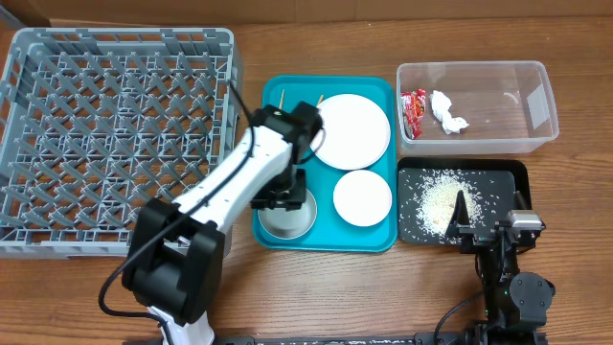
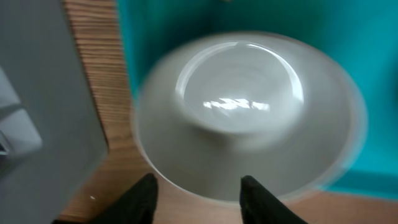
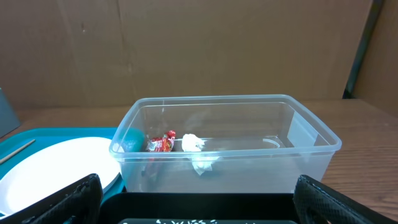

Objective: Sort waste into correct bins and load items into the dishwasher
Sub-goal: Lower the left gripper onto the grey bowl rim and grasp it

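One bowl (image 2: 239,118) just ahead of left pincer (image 2: 199,196).

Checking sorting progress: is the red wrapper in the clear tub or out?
In. The red wrapper lies on the floor of the clear tub, beside the white tissue, inside its walls.

Wooden table (image 1: 316,287). Directly on it:
- grey rack (image 1: 96,125) at left
- teal tray (image 1: 330,237) at centre, just beside the rack
- clear tub (image 1: 522,96) at right rear
- black tray (image 1: 508,177) just in front of the tub

Both right-hand items sit just beside the teal tray.
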Controlling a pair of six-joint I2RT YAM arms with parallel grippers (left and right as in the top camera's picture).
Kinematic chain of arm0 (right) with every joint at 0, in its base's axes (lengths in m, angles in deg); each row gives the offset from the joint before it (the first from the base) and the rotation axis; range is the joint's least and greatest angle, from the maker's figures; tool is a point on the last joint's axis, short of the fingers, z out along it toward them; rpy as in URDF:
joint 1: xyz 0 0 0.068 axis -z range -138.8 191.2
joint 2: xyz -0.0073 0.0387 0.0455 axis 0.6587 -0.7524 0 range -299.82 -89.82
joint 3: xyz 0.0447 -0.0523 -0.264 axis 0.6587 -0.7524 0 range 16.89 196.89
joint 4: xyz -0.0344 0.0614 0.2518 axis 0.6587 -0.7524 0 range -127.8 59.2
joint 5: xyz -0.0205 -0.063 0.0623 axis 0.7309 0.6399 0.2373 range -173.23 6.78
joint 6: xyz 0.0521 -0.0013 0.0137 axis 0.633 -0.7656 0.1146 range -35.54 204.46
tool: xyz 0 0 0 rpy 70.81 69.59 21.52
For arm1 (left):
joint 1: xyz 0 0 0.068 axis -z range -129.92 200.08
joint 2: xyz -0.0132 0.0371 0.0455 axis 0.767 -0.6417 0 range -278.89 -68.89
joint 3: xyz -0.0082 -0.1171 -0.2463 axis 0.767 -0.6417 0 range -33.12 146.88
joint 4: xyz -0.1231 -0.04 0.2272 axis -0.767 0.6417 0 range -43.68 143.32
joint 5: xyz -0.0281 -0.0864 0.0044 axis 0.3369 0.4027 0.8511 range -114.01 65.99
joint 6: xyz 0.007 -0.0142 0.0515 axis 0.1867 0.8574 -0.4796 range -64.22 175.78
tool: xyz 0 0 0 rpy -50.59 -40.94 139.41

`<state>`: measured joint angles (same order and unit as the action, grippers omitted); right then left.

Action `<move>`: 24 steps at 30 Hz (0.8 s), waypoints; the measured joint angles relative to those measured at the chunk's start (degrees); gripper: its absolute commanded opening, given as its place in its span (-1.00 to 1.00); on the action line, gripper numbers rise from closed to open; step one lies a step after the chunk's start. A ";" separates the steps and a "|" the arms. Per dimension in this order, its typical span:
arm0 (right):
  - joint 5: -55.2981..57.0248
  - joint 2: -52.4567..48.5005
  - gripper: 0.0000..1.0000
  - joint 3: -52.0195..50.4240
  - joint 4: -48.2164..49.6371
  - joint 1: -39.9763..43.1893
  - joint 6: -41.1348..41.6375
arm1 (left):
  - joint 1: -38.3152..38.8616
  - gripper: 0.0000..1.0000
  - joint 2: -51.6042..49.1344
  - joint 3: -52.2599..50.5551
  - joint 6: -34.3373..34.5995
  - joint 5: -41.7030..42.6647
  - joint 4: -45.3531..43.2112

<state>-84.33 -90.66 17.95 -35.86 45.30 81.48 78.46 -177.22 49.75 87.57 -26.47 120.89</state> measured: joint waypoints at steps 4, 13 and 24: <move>0.02 0.00 1.00 0.00 0.00 0.00 -0.04 | -5.66 0.08 0.00 -3.61 0.87 0.57 -2.58; 0.00 0.00 1.00 0.00 0.00 0.00 -0.02 | -8.11 -0.12 0.00 -7.04 -0.02 0.90 -5.42; 0.00 0.00 1.00 0.00 0.00 0.00 -0.02 | -6.73 -0.92 0.00 -8.63 -1.29 3.50 -6.71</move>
<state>-84.33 -90.66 17.95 -35.86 45.30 81.46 71.73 -177.22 41.12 86.28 -22.98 114.18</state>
